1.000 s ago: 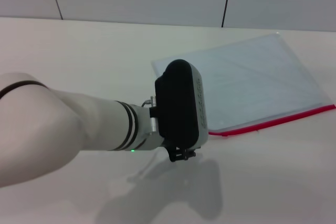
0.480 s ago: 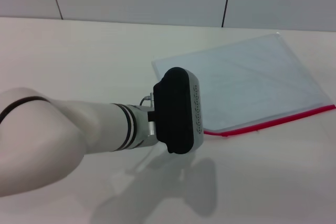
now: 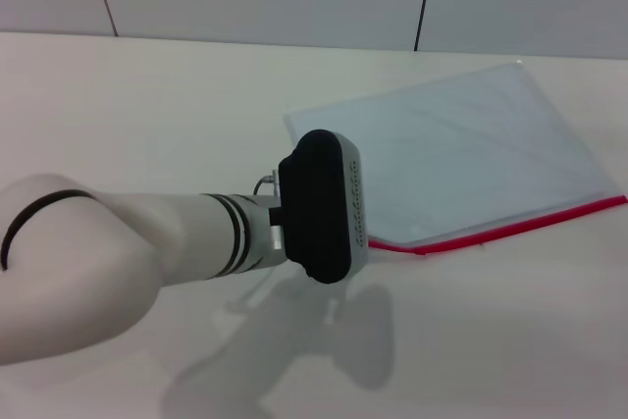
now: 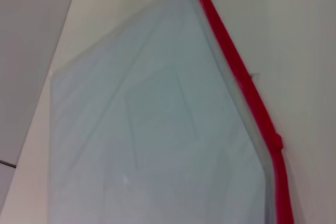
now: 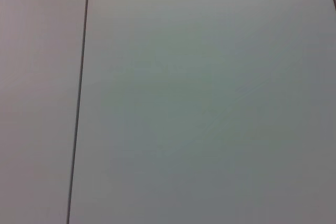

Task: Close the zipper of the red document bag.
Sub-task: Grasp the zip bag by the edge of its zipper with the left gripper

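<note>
White tabletop (image 3: pixel 147 95): the left gripper (image 3: pixel 324 208), fingers hidden, has edged back toward the near corner of the red document bag (image 3: pixel 461 154), closing on its zipper (image 3: pixel 510 228), not yet gripped.

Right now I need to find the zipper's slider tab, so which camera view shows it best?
The left wrist view: the zipper runs diagonally through the frame's right half, with a small red bump, likely the tab. In the head view the zipper is a thin line partly behind the left arm. The right wrist view shows none of it.
</note>
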Available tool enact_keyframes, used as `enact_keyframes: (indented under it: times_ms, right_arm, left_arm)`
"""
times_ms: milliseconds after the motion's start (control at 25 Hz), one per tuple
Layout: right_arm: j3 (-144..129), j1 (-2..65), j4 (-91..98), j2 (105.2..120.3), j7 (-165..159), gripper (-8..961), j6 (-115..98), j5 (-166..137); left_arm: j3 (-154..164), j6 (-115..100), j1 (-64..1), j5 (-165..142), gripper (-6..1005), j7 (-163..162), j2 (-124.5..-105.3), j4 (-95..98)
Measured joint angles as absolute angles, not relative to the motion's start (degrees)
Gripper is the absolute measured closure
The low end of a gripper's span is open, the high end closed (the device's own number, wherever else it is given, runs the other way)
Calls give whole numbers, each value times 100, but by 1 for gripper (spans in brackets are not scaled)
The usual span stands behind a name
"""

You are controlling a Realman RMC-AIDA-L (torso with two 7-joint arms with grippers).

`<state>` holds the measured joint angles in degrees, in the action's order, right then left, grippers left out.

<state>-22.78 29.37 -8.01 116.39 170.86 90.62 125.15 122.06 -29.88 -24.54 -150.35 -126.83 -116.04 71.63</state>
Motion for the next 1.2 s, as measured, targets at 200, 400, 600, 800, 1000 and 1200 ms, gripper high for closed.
enact_keyframes:
  times_ms: [200, 400, 600, 800, 1000, 1200]
  right_arm:
    - [-2286, 2937, -810, 11645, 17086, 85, 9062, 12516]
    - [-2285, 2937, -818, 11646, 17086, 86, 9062, 12522]
    - [-2285, 2939, -818, 11646, 17086, 87, 9061, 12525]
    - [-2285, 2942, -817, 11645, 17086, 87, 9061, 12525]
    - [-2320, 2930, -806, 11642, 17086, 88, 9061, 12524]
    - [-3207, 2951, -503, 11628, 17155, 89, 9071, 12513]
  left_arm:
    - [12301, -2728, -2470, -15029, 490, -12678, -11600, 7065]
    - [12436, -2451, -2513, -15033, 570, -12607, -11601, 6882]
    - [12493, -2281, -2593, -15021, 772, -12629, -11615, 6693]
    - [12577, -2038, -2591, -15020, 896, -12644, -11614, 6614]
    - [12646, -1756, -2476, -15092, 932, -12619, -11619, 6610]
    - [12721, -545, -1968, -15486, 947, -12603, -11607, 6643]
